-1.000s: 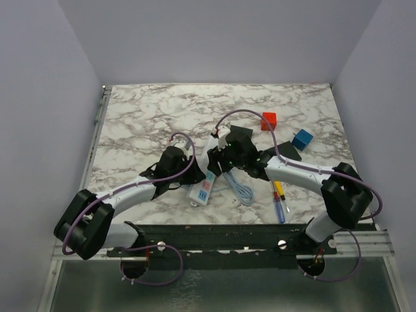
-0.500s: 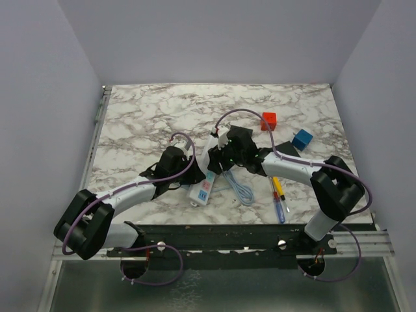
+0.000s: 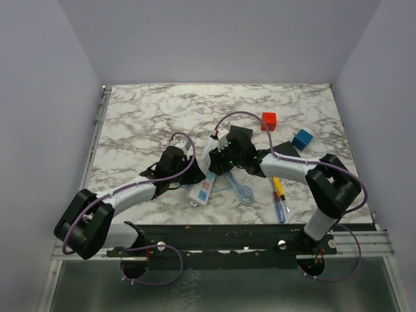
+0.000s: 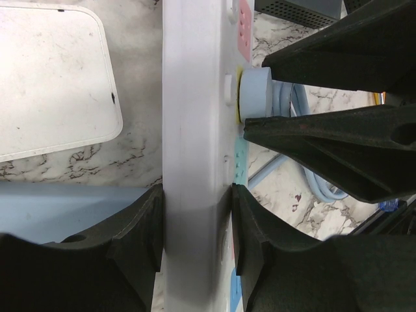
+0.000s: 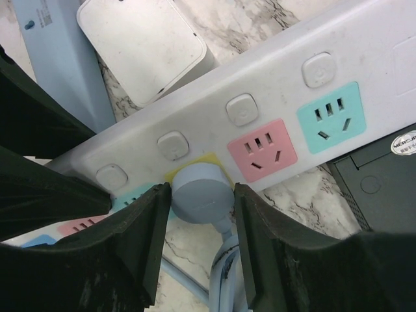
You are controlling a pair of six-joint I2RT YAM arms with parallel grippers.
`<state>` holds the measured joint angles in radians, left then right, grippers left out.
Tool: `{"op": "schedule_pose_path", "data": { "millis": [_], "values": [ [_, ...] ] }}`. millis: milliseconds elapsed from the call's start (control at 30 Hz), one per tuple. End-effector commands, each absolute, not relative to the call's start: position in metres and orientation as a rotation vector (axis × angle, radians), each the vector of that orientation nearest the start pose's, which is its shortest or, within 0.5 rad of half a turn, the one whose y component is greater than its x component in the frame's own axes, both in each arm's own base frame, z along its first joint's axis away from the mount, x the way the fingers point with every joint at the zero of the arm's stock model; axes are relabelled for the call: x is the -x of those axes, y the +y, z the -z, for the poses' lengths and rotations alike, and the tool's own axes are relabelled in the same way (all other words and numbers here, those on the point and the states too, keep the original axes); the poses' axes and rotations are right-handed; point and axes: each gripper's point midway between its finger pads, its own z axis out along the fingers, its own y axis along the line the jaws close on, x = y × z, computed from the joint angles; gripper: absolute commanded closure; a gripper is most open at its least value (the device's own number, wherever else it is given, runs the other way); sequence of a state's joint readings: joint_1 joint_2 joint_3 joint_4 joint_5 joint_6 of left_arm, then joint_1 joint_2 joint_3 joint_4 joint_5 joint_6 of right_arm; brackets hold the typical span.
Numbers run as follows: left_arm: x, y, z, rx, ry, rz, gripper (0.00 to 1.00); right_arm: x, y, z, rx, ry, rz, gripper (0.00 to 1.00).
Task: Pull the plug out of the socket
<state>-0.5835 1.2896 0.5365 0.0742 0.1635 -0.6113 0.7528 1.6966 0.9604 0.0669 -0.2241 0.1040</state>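
Note:
The socket [image 5: 279, 97] is a long white strip with pink and teal outlet panels, lying at the table's middle [image 3: 205, 188]. My left gripper [image 4: 197, 221] is shut on the socket [image 4: 195, 130], one pad on each long side. A round light-blue plug [image 5: 198, 188] sits in a yellow-edged outlet, its cable running down from it. My right gripper [image 5: 201, 195] straddles the plug with both fingers against its sides. The left wrist view shows the same plug [image 4: 255, 94] between the right arm's black fingers [image 4: 325, 58]. From above, the right gripper [image 3: 218, 162] hides the plug.
A small white flat box [image 5: 143, 45] and a light-blue bar [image 5: 58, 58] lie beside the socket. A coiled blue cable [image 3: 242, 190], a screwdriver [image 3: 278, 198], a red cube [image 3: 268, 120], a blue cube [image 3: 301, 139] and a black box [image 5: 377, 188] lie to the right.
My right gripper has moved down slightly and its fingers have narrowed onto the plug. The left arm has held still.

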Motion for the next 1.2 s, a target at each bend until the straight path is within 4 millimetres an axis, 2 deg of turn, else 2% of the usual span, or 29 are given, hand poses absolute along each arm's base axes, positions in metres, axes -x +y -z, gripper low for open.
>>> {"op": "schedule_pose_path", "data": {
  "millis": [0, 233, 300, 400, 433, 600, 833, 1167],
  "values": [
    [-0.250, -0.216, -0.049, -0.083, 2.422, 0.700, 1.00, -0.289, 0.337, -0.057, 0.869, 2.171, -0.734, 0.50],
    [-0.251, -0.216, -0.049, -0.083, 2.424, 0.696, 1.00, -0.289, 0.335, -0.053, 0.868, 2.186, -0.722, 0.52],
    [-0.251, -0.215, -0.047, -0.083, 2.427, 0.692, 1.00, -0.289, 0.334, -0.049, 0.867, 2.198, -0.715, 0.62],
    [-0.252, -0.214, -0.046, -0.075, 2.428, 0.679, 1.00, -0.288, 0.331, -0.044, 0.839, 2.230, -0.697, 0.92],
    [-0.252, -0.213, -0.046, -0.072, 2.427, 0.676, 1.00, -0.288, 0.329, -0.044, 0.825, 2.233, -0.695, 0.98],
    [-0.251, -0.211, -0.046, -0.076, 2.423, 0.667, 1.00, -0.290, 0.324, -0.055, 0.762, 2.209, -0.685, 1.00],
    [-0.247, -0.206, -0.036, -0.061, 2.453, 0.638, 1.00, -0.299, 0.314, -0.050, 0.698, 2.242, -0.591, 1.00],
    [-0.248, -0.204, -0.038, -0.058, 2.446, 0.625, 1.00, -0.310, 0.300, -0.054, 0.578, 2.256, -0.532, 1.00]
  ]
}}
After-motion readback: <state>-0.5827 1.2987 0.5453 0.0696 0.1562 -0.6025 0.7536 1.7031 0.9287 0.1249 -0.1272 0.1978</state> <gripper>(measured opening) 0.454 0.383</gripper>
